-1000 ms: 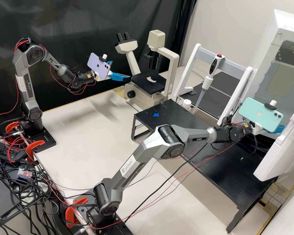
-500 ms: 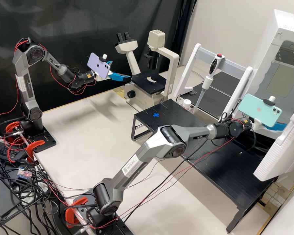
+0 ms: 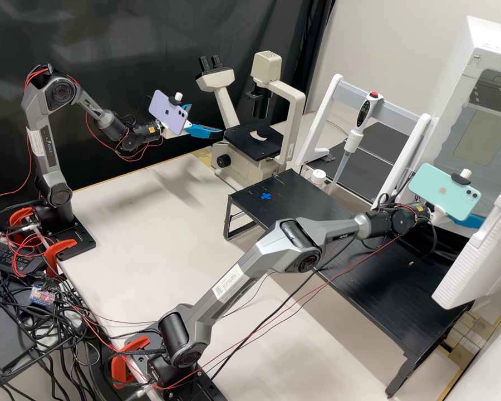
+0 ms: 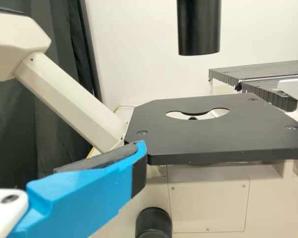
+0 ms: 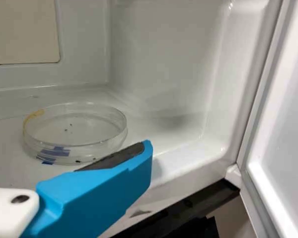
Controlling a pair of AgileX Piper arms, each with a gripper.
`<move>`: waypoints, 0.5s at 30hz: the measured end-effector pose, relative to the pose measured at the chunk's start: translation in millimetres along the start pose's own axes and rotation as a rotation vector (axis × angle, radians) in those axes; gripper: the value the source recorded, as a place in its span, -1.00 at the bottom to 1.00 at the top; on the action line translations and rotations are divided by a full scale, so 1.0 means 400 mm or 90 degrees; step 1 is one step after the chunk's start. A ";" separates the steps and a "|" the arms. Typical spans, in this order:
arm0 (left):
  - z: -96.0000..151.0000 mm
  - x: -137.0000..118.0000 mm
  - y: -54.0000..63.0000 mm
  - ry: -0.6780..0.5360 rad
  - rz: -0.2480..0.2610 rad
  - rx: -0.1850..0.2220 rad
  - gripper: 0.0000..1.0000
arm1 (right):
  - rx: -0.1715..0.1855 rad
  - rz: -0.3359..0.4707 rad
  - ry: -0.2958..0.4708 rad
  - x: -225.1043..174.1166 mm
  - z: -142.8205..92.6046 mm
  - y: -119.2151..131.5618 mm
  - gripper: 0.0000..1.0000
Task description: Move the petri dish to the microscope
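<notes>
Pickup stage, judged: right pincer (image 5: 147, 148) spread, empty, near petri dish (image 5: 74, 131); next, straddle rim, grip gently.

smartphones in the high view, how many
2: a lilac smartphone on the left arm's wrist, near the microscope, and a mint-green smartphone on the right arm's wrist, by the white cabinet.

In the high view, the mint phone (image 3: 444, 192) hides much of the right tool (image 3: 471, 221), while the purple phone (image 3: 168, 112) covers part of the left tool (image 3: 205, 120). The white cabinet (image 3: 473, 42) runs off the right edge. In the right wrist view, specks (image 5: 67, 131) in the petri dish (image 5: 74, 144) are too small to identify.
</notes>
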 end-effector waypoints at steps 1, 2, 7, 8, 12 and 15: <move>0.000 0.000 0.000 0.000 0.000 0.000 1.00 | 0.004 0.001 0.001 0.001 0.000 0.001 1.00; 0.000 0.000 0.000 0.000 0.000 0.000 1.00 | 0.004 0.000 -0.003 0.004 0.004 -0.003 1.00; 0.000 0.000 0.000 0.000 0.000 0.000 1.00 | 0.006 0.007 -0.016 0.012 0.005 0.003 1.00; 0.000 0.000 0.000 0.000 0.000 0.000 1.00 | 0.007 0.006 -0.021 0.016 0.007 0.003 1.00; 0.000 0.000 0.000 0.000 0.000 0.000 1.00 | 0.009 0.005 -0.025 0.026 0.004 0.008 1.00; 0.000 0.000 0.000 0.000 0.000 0.000 1.00 | 0.010 -0.010 -0.029 0.034 0.001 0.007 1.00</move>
